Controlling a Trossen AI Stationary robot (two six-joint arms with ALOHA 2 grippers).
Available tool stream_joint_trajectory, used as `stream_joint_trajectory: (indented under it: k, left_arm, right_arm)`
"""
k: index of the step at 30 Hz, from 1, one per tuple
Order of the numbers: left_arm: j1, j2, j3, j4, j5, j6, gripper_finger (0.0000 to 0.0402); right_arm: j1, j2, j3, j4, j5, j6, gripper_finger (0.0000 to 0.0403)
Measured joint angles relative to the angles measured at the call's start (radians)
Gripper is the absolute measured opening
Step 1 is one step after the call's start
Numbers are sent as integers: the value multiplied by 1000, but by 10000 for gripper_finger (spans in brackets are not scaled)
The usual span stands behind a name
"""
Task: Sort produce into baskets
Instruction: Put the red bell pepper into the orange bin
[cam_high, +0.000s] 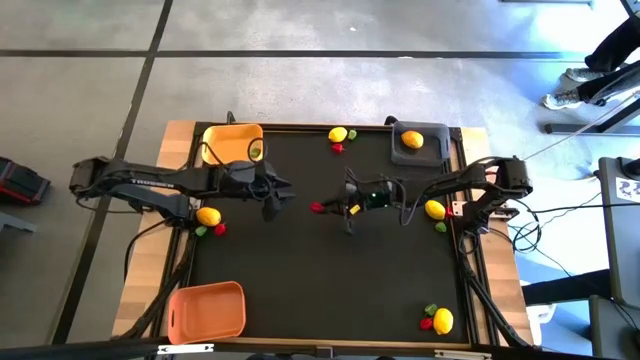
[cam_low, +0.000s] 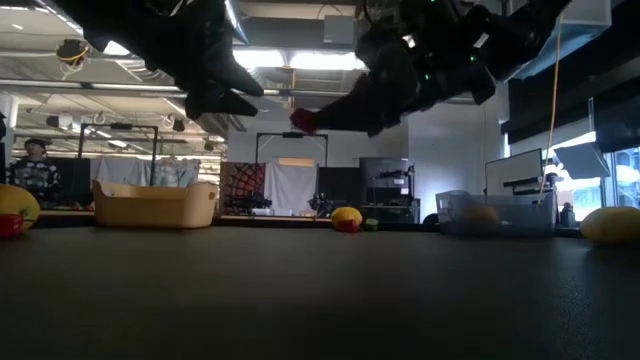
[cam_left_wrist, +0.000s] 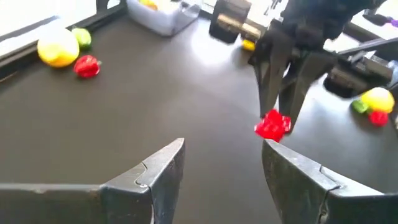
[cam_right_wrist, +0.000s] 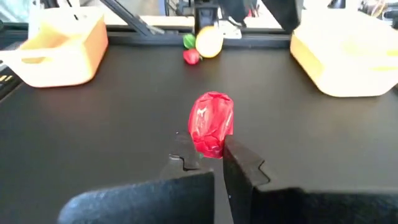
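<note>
My right gripper (cam_high: 326, 207) is shut on a small red piece of produce (cam_right_wrist: 211, 123) and hangs above the middle of the dark table; the low view shows the red piece (cam_low: 303, 120) well above the tabletop. My left gripper (cam_high: 278, 198) stands open just to its left, facing it, with nothing between its fingers (cam_left_wrist: 163, 167). A yellow basket (cam_high: 232, 143) sits at the far left, with a green piece inside it. A grey basket (cam_high: 432, 133) at the far right holds a lemon, and an orange basket (cam_high: 207, 310) sits at the near left. My right gripper pinches the red piece by its nearer end (cam_right_wrist: 211, 148) between its two fingers, only at their free ends. The fingers (cam_low: 345, 112) come from the table's right, slanting slightly down. The piece sticks out beyond the fingertips, lifted clear of the table.
Groups of produce lie on the table: a lemon (cam_high: 338, 134) with a red piece at the far edge, a lemon (cam_high: 208, 215) with green and red pieces at the left, a lemon (cam_high: 434, 209) at the right, and a lemon (cam_high: 442, 320) with small pieces at the near right.
</note>
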Motion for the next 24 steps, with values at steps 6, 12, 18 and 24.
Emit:
stream_joint_trajectory:
  k: [6, 12, 18, 24]
  left_arm:
    - [-31, 89, -6, 132, 23, -27, 208]
    - [-54, 192, -6, 246, 47, -32, 208]
    - [-56, 248, -6, 308, 47, 10, 208]
    - [-65, 280, -6, 391, 47, 108, 207]
  right_arm:
    - [-3, 0, 0, 28, 4, 0, 10]
    - [-3, 0, 0, 28, 4, 1, 10]
    - [-3, 0, 0, 31, 4, 2, 10]
    - [-3, 0, 0, 31, 4, 2, 10]
